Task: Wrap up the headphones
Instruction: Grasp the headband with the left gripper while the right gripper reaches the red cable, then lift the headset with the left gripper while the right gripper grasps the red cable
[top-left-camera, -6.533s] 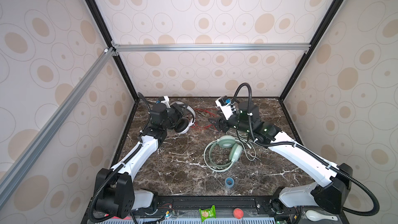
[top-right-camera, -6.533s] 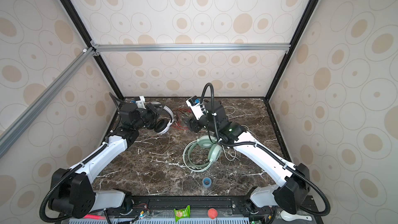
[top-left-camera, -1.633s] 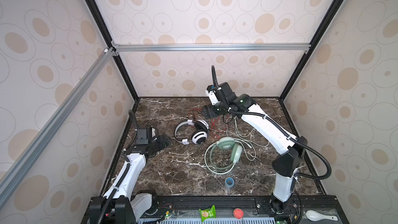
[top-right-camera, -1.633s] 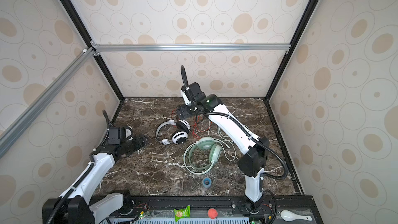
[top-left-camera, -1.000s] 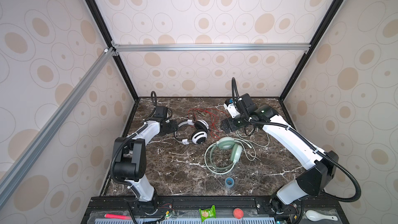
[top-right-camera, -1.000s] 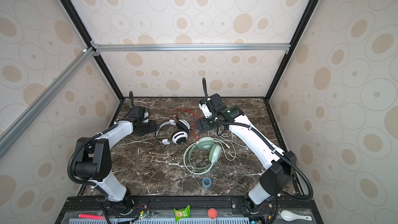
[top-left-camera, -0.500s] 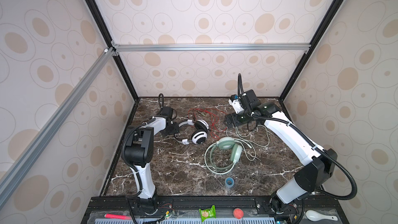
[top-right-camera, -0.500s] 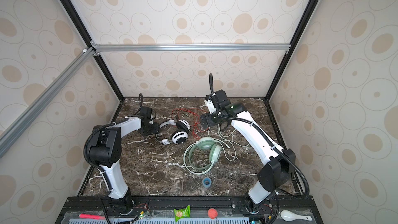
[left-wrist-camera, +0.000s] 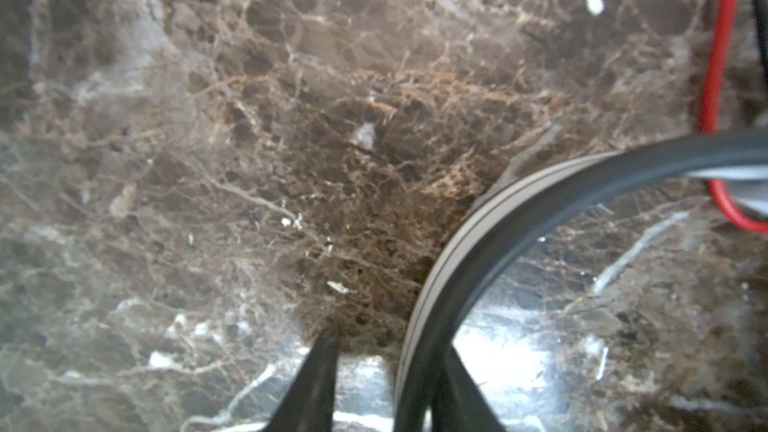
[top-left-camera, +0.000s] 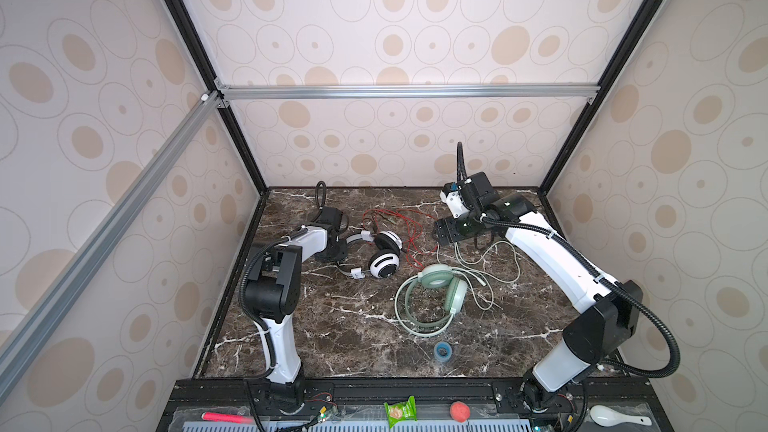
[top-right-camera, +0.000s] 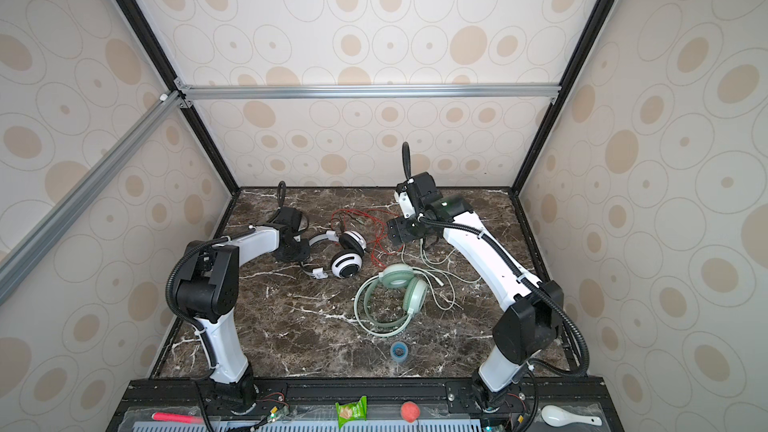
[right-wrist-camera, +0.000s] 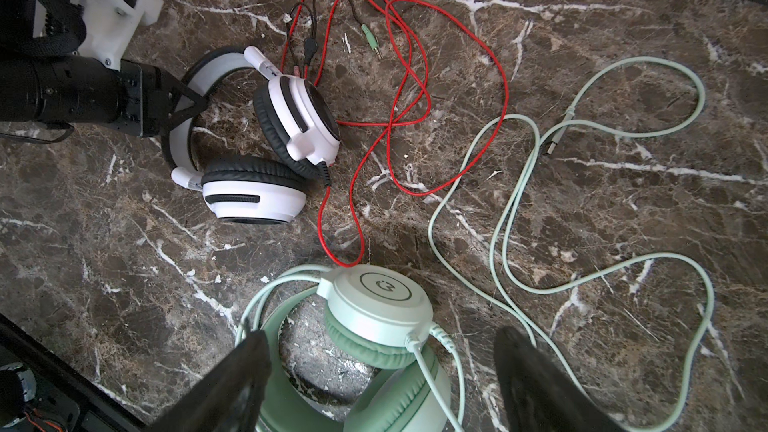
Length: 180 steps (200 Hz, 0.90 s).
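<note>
Left arm: elbow folded up high, forearm reaching to back-left, wrist low on the counter (top-left-camera: 332,326). The left end effector (top-left-camera: 338,249) straddles the headband (left-wrist-camera: 498,218) of the white-and-black headphones (top-left-camera: 384,259). The band rests against one finger, with a gap to the other finger (left-wrist-camera: 316,384), so it isn't clamped.

Right arm: stretched from front-right toward back-centre, wrist bent down. The right end effector (right-wrist-camera: 380,334) is released, jaws wide, holding nothing, and hangs above the mint green headphones (right-wrist-camera: 374,326).

White pair: back-left of centre, glossy white cups, black padded cushions. Its thin red cable (right-wrist-camera: 390,126) lies in loose tangled loops beside it.

Mint pair: mid-counter, matte round cups. Its pale green cable (right-wrist-camera: 515,201) sprawls in wide loops to the right.

Counter is dark brown veined marble.
</note>
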Each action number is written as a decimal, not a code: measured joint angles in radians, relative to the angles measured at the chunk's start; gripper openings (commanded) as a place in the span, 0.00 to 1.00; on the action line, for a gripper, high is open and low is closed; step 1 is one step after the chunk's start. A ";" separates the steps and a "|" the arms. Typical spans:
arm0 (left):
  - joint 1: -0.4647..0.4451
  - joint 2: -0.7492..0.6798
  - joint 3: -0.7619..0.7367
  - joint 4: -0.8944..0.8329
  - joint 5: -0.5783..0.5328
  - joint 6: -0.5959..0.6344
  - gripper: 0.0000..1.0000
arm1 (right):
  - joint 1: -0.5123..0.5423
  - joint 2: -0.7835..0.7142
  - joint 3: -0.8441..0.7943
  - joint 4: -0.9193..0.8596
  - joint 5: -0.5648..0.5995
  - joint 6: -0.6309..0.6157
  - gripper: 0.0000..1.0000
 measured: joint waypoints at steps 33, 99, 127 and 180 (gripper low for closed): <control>-0.013 0.000 0.000 0.000 -0.014 -0.003 0.10 | -0.006 0.003 0.000 0.002 -0.014 -0.002 0.84; -0.013 -0.067 0.001 -0.005 -0.052 0.010 0.00 | -0.022 -0.039 -0.053 0.045 -0.062 -0.012 0.82; -0.013 -0.174 0.014 -0.021 -0.085 0.039 0.00 | -0.023 -0.121 -0.134 0.095 -0.126 -0.024 0.81; -0.016 -0.370 0.114 -0.106 -0.134 0.081 0.00 | -0.023 -0.302 -0.274 0.314 -0.262 -0.045 0.79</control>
